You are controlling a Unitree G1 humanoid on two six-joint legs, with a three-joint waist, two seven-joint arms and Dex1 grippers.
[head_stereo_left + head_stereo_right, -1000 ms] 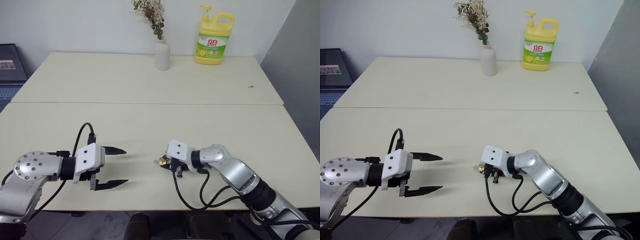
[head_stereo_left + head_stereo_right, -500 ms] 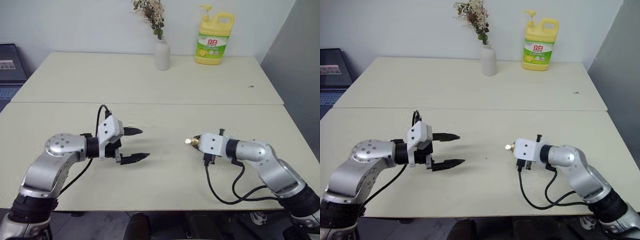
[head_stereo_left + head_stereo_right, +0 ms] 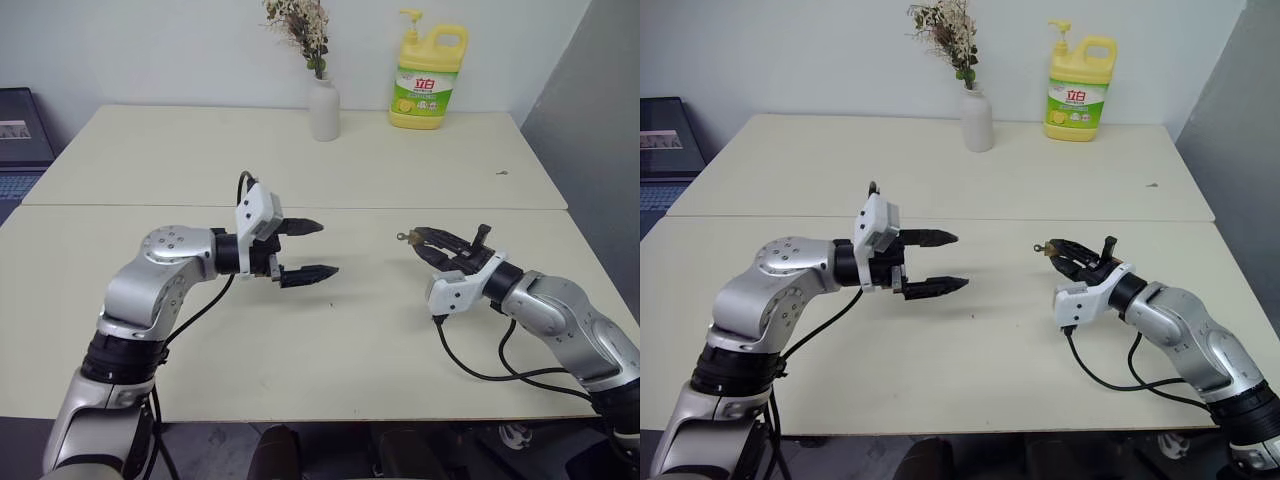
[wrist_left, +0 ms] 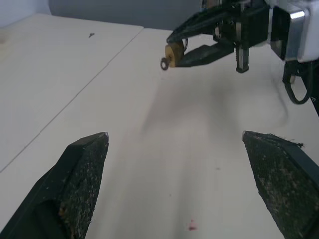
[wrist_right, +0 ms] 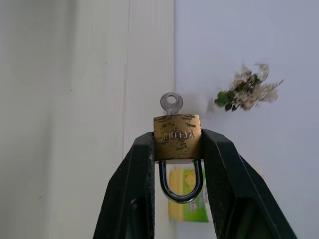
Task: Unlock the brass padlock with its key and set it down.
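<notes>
Padlock (image 5: pixel 177 138), key (image 5: pixel 171 103) in its base, pinched in the right gripper (image 5: pixel 177 149) above the table (image 3: pixel 330 380); left gripper (image 3: pixel 312 248) gapes wide, empty.

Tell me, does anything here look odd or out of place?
Nothing is spilled or broken. The one curious sight: the right gripper holds the brass padlock clear above the table, its key sticking out of the body. The left gripper hangs open, facing it.
</notes>
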